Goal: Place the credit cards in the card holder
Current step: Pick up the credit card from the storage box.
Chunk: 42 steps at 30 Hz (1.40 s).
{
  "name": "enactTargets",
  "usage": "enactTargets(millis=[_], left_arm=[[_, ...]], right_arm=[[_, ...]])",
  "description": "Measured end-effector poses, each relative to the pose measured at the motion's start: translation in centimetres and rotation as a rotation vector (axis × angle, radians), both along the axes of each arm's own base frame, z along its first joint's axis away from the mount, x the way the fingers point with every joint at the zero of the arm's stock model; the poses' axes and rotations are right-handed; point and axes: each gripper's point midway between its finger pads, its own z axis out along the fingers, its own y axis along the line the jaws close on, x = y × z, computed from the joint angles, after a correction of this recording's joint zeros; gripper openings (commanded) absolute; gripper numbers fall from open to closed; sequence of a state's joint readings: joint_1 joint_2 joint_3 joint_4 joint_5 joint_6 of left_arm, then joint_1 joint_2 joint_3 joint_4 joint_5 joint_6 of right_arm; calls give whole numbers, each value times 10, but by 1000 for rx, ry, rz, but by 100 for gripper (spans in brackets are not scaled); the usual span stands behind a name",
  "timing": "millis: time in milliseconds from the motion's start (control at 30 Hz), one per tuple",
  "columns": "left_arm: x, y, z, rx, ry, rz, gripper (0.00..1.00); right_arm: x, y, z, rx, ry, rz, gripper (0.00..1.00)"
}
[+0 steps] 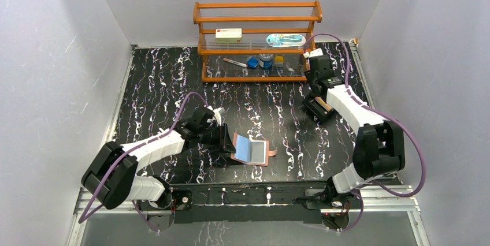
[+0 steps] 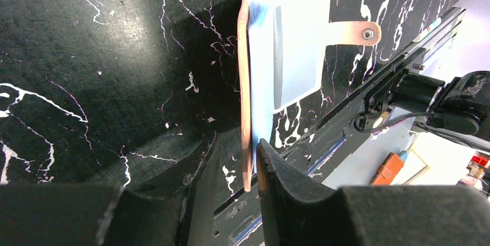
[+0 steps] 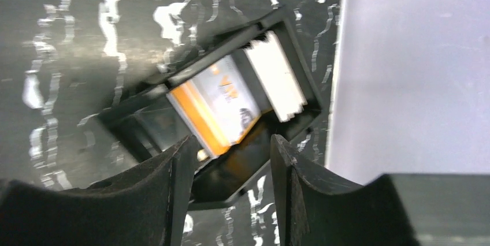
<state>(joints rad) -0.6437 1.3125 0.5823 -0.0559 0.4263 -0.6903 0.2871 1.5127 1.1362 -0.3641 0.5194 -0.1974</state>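
Tan card holder (image 2: 297, 38) (flap raised) sits between parted jaws of left claw (image 2: 237, 143).

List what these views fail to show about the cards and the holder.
- Right wrist: credit cards blurred; print unreadable, white stack uncountable.
- Top view: right arm covers most of the black tray; cards too small.
- Left wrist: card holder sleeves washed out by glare; left fingers hide its near corner.

The right claw (image 3: 231, 142) hangs with jaws apart over a black tray (image 3: 138, 125) on the marbled table (image 3: 69, 55); inside lean an orange-edged card (image 3: 216, 104) and a stack of white cards (image 3: 276, 75).
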Motion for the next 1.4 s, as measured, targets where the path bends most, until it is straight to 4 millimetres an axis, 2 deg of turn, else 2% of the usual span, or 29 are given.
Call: enactTargets(millis=[167,300,467,700,767,900,1167,1267,1400], left_arm=[[0,0,1,-5,-4,0,29],[-1,0,0,-3,0,0,29],[-1,3,0,7,0,6,31],[0,9,2,32,-21,30,33],[1,10,3,35,-26,34,34],[1,13,1,51,-26,39,34],[-1,16,-2,70,-22,39,35],[-1,16,-2,72,-20,40,35],[-1,16,-2,72,-20,40,35]], right_arm=[[17,-40,-7,-108,21,-1,56],[27,-59,-24,-167,64,19,57],[35,-65,-49,-217,125,71,59],[45,-68,-64,-259,135,114,54],[48,-70,-74,-278,143,119,54],[44,-80,-88,-336,180,109,51],[48,-89,-84,-392,156,87,38],[48,-89,-82,-392,153,87,38],[49,-92,-67,-388,117,72,37]])
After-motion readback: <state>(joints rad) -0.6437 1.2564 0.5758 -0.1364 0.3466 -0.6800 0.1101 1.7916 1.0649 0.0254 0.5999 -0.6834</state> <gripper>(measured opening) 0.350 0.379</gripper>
